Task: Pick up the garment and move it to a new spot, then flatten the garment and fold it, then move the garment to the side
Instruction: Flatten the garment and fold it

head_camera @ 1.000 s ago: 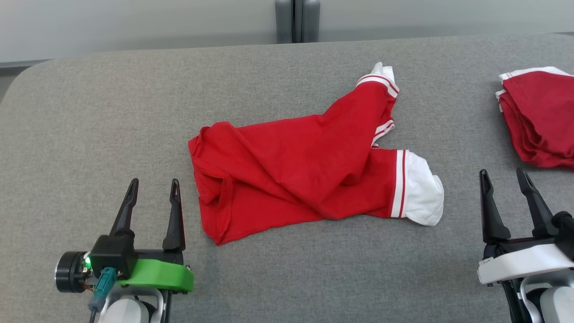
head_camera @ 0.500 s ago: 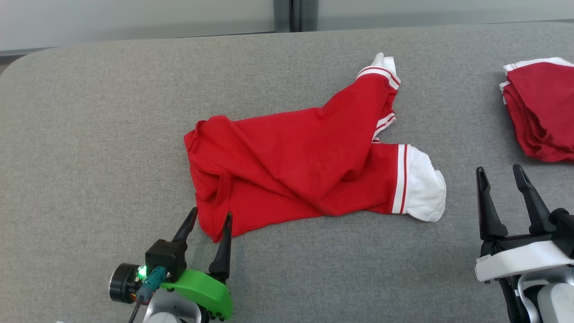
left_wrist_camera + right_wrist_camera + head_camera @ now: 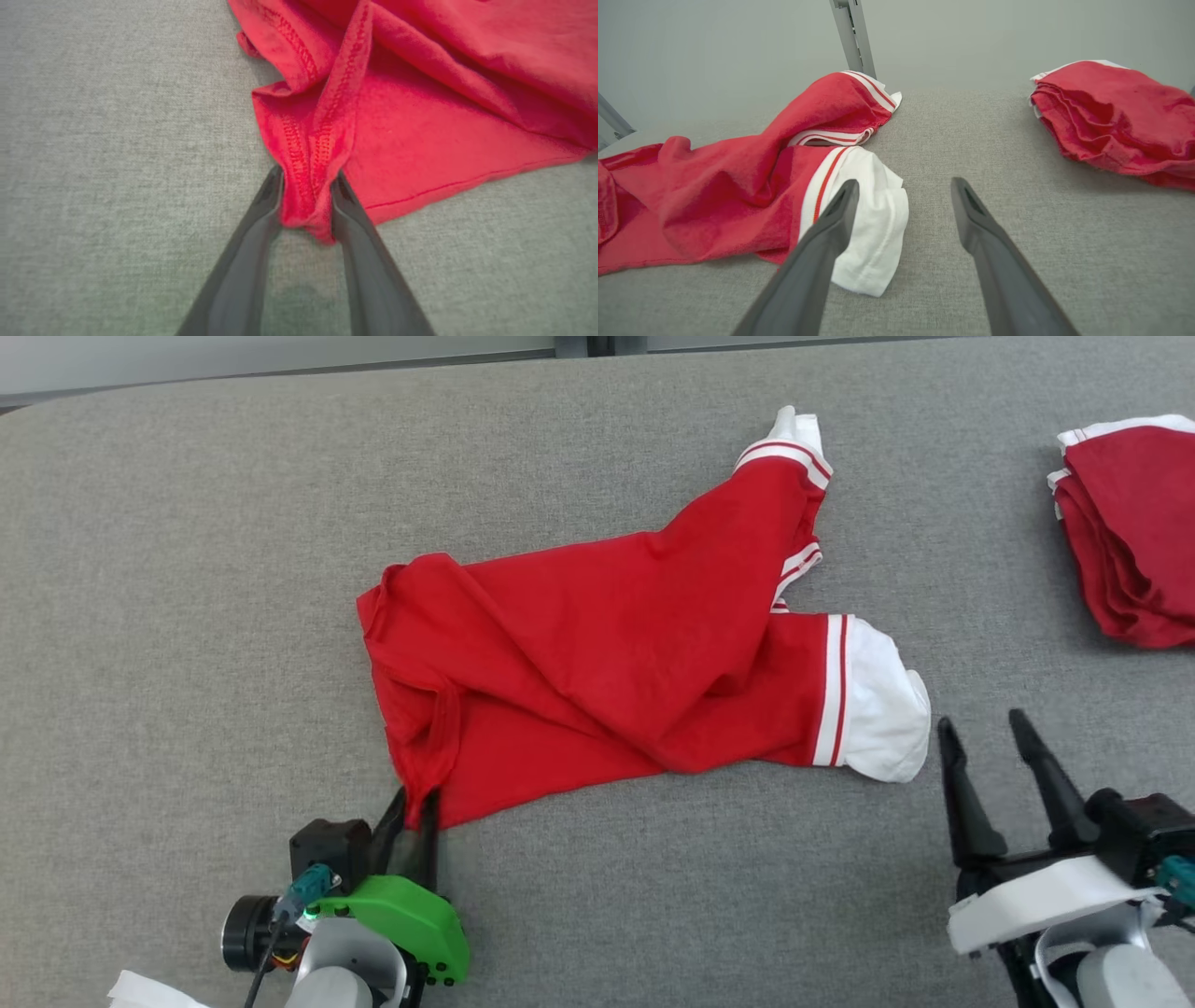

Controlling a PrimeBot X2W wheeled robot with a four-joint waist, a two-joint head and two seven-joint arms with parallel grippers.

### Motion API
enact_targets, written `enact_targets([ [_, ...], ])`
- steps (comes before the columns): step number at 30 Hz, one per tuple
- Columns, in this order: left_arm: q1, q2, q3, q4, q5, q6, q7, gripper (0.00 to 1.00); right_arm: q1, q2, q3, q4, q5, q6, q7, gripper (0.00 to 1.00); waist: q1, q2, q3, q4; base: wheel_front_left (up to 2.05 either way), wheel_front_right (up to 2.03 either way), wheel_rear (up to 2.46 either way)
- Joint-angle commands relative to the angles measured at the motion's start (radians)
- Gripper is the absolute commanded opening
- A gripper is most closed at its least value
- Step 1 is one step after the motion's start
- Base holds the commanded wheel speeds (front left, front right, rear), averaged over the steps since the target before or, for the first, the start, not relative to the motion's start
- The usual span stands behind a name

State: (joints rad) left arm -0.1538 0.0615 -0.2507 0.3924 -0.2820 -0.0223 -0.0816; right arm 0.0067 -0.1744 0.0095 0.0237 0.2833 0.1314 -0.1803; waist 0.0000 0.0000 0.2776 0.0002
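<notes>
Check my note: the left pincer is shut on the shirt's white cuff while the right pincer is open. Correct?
No. The left pincer is shut on the red hem corner of the shirt, not its white cuff, as the left wrist view shows. The right pincer is open, as stated.

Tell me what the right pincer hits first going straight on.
Probably only bare grey tabletop: right pincer aims between the garment's white cuff and the folded red pile. Cuff sits close beside one finger; depth unclear.
</notes>
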Motion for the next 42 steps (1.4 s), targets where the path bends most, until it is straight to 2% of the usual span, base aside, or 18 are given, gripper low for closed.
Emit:
enact_targets([
  [1,-0.011,0.006,0.006,0.014,-0.007,-0.006,-0.005,0.00,0.015,0.001,0.019,0.014,0.011,-0.002,0.005,1.00,0.0000,0.0000,0.004,-0.002,0.00,0.00,0.00],
  [5,-0.024,0.010,0.008,0.027,-0.013,-0.007,-0.021,0.00,0.015,0.006,0.071,0.073,0.043,-0.002,0.009,1.00,0.0000,0.0000,0.008,0.000,0.00,0.00,0.00],
  [12,-0.038,0.009,0.003,0.033,-0.019,-0.008,-0.042,0.00,-0.038,0.007,0.094,0.187,0.088,-0.002,-0.013,1.00,0.0000,0.0000,0.013,0.010,0.00,0.00,0.00],
  [13,-0.040,0.010,0.003,0.033,-0.020,-0.007,-0.047,0.00,-0.044,0.007,0.101,0.201,0.098,-0.002,-0.006,0.46,0.0000,0.0000,0.013,0.011,0.00,0.00,0.00],
  [14,-0.041,0.011,0.003,0.032,-0.021,-0.007,-0.051,0.00,-0.052,0.003,0.109,0.208,0.103,-0.002,-0.005,0.38,0.0000,0.0000,0.014,0.011,0.00,0.00,0.00],
  [16,-0.044,0.014,0.003,0.029,-0.023,-0.007,-0.062,0.00,-0.072,-0.005,0.137,0.219,0.129,-0.002,-0.004,0.00,0.0000,0.0000,0.016,0.010,0.00,0.00,0.00],
  [22,-0.050,0.013,0.004,-0.008,-0.022,-0.002,-0.108,0.00,-0.109,-0.045,0.165,0.227,0.160,-0.002,-0.037,0.00,0.0000,0.0000,0.011,0.012,0.00,0.00,0.00],
  [26,-0.050,0.022,0.008,-0.105,-0.004,0.009,-0.144,0.00,-0.121,-0.072,0.141,0.156,0.138,-0.002,-0.066,0.00,0.0000,0.0000,-0.002,0.014,0.00,0.00,0.00],
  [34,-0.078,0.075,0.019,-0.468,0.054,0.031,-0.162,0.00,-0.152,-0.115,0.015,-0.123,0.035,-0.002,-0.076,0.00,0.0000,0.0000,-0.059,0.013,0.00,0.00,0.00],
  [42,-0.235,0.138,0.047,-0.769,0.093,0.018,-0.096,0.00,-0.262,-0.188,-0.114,-0.424,-0.049,-0.002,0.040,0.00,0.0000,0.0000,-0.115,0.008,0.00,0.00,0.00],
])
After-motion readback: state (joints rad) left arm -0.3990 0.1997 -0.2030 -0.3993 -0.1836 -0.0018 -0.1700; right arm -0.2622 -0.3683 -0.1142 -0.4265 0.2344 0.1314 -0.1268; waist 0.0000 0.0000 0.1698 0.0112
